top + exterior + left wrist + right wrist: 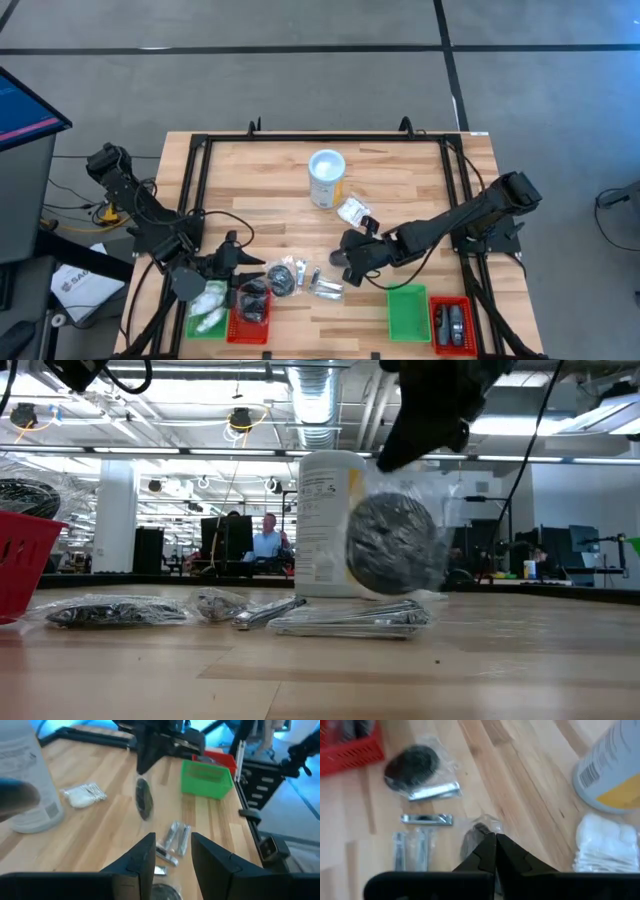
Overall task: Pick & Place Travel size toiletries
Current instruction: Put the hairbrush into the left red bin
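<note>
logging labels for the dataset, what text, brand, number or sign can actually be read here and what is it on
No text here can be read.
White tub: its label carries lines of small print in the low view, too small to read.
Same tub in the right wrist view: a barcode, its digits unreadable.
Same tub in the left wrist view: blurred print and a small square mark, unreadable.
White sheet on the floor left of the table: dark letters, too small to make out.

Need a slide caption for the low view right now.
Right gripper, shut, lifts a clear-wrapped black round packet above the table, before the white tub.
</note>
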